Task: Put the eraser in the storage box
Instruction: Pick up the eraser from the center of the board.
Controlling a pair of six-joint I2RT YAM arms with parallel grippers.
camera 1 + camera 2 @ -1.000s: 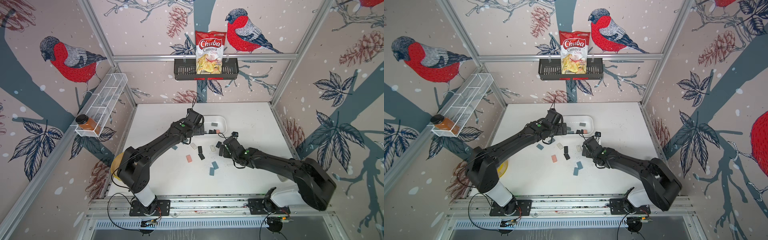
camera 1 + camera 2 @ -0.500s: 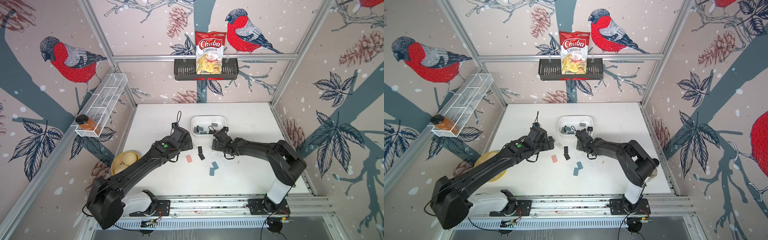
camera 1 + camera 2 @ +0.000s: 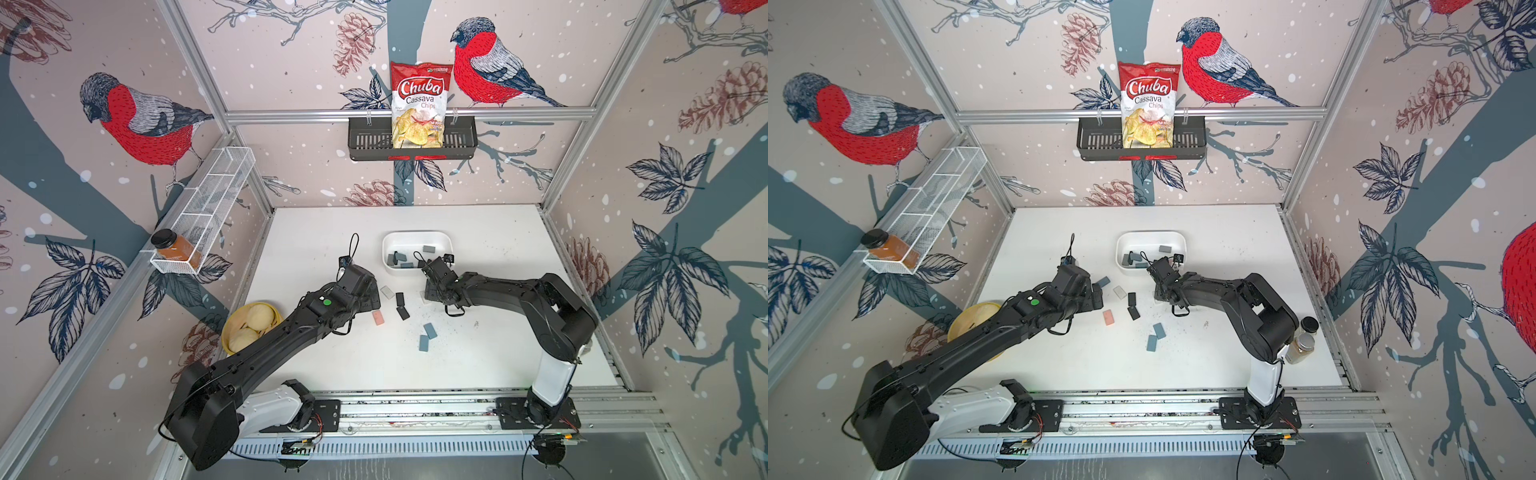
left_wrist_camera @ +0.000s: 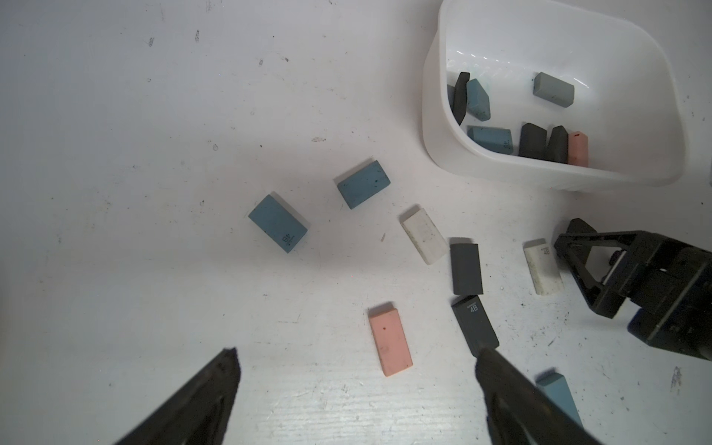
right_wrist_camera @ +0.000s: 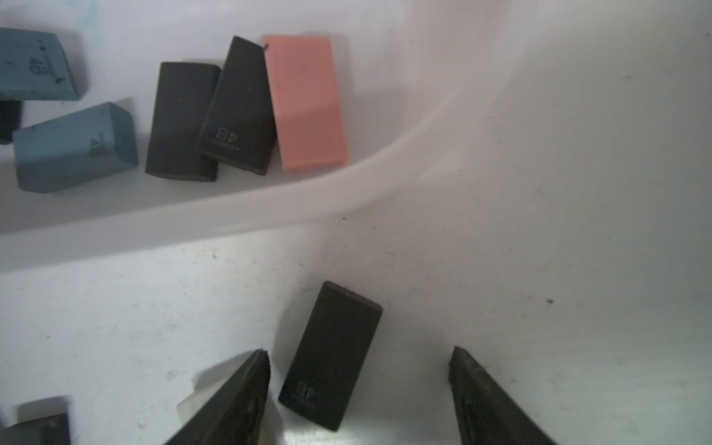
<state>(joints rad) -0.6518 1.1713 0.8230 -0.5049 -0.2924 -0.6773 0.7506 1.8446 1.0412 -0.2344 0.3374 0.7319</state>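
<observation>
Scuffed white tabletop point(image 3: 498, 232) is recorded: storage box point(image 3: 415, 235) at 12 o'clock of scattered erasers point(image 3: 377, 318), bare toward 6 o'clock; left gripper point(image 4: 357, 352) spread wide, right gripper point(image 5: 360, 350) parted astride black eraser point(image 5: 330, 354).

The left arm point(image 3: 282, 332) is drawing back from the storage box point(image 3: 417, 234) over the loose erasers point(image 4: 389, 343), while the right gripper point(image 5: 360, 350) is narrowing its jaws around a black eraser point(image 5: 331, 346), apparently not gripping it yet.
</observation>
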